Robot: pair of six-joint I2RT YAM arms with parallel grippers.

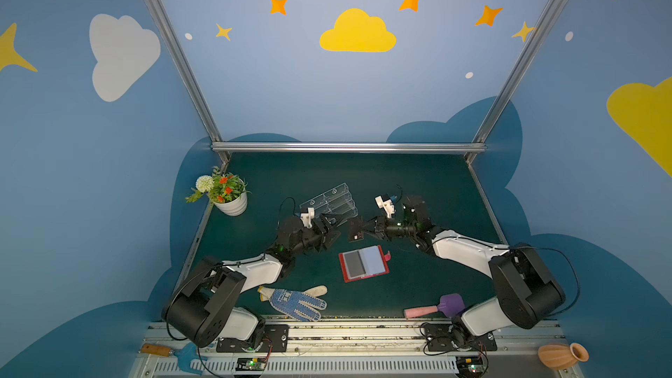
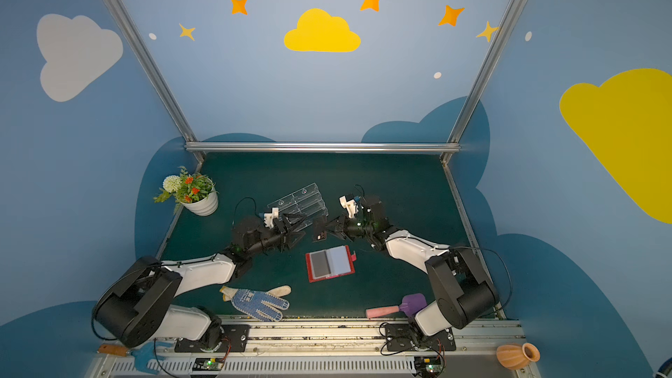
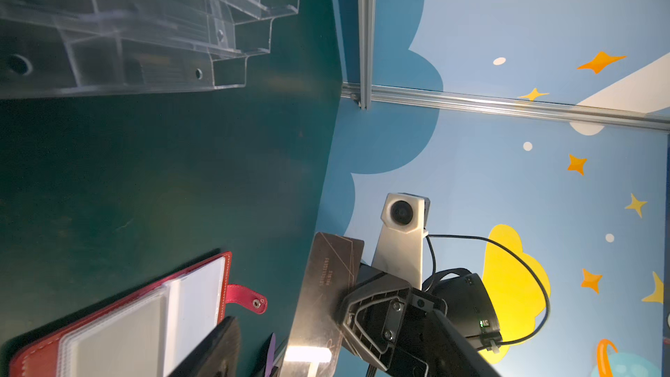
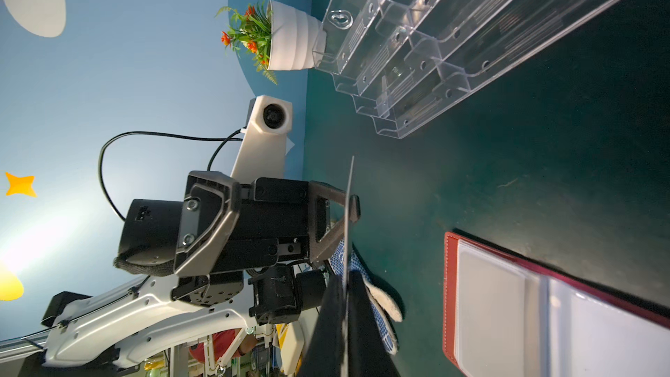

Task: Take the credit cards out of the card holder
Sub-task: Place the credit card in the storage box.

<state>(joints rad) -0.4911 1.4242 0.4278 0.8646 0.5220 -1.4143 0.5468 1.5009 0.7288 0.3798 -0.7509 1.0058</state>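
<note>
- Fingers (image 4: 331,324) of the right gripper (image 1: 366,230) are pressed together on a dark credit card (image 1: 354,230), pinching its edge and holding it roughly flat above the table (image 1: 418,176).
- Left gripper (image 1: 336,231) has its fingers spread wide, holding nothing. It sits just beside the card at 9 o'clock, with a gap between them in both top views.
- Both arms reach in low from the near corners, wrists level, grippers facing each other.
- Red card holder (image 1: 375,260) lies open and flat at 6 o'clock from the card, showing one dark grey sleeve and one pale one.
- Clear tiered stand (image 1: 334,200) lies at 11 o'clock from the card.
- Flower pot (image 1: 231,203) sits at the table's 10 o'clock, a dotted glove (image 1: 294,301) at 7, and a purple scoop (image 1: 451,303) at 5.
- Blue walls carry painted clouds and stars.
</note>
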